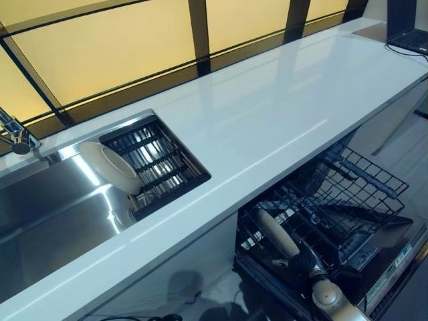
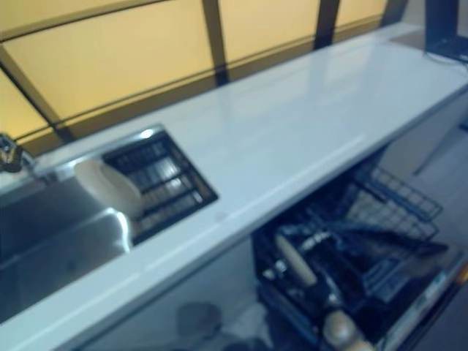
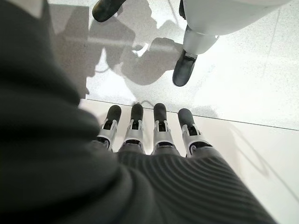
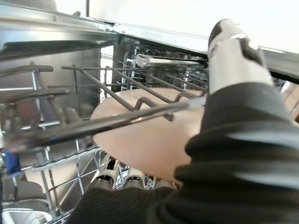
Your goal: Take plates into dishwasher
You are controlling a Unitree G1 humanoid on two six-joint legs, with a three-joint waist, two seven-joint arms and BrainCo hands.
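plate (image 4: 140, 135), beige, sits on edge in the rack (image 1: 348, 200) of the open dishwasher, under the white worktop (image 1: 267, 114). right hand (image 4: 229, 56) is open at it, thumb over its face, fingers (image 4: 110, 175) spread beneath. left hand (image 3: 145, 135) hangs over the floor, fingers straight, holding nothing. second plate (image 1: 110, 167) leans in the sink (image 1: 47, 207).

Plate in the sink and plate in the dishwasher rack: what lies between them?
Bare white counter, seen in the left eye view. The sink plate leans on a black drainer; the right hand is open at the rack plate.
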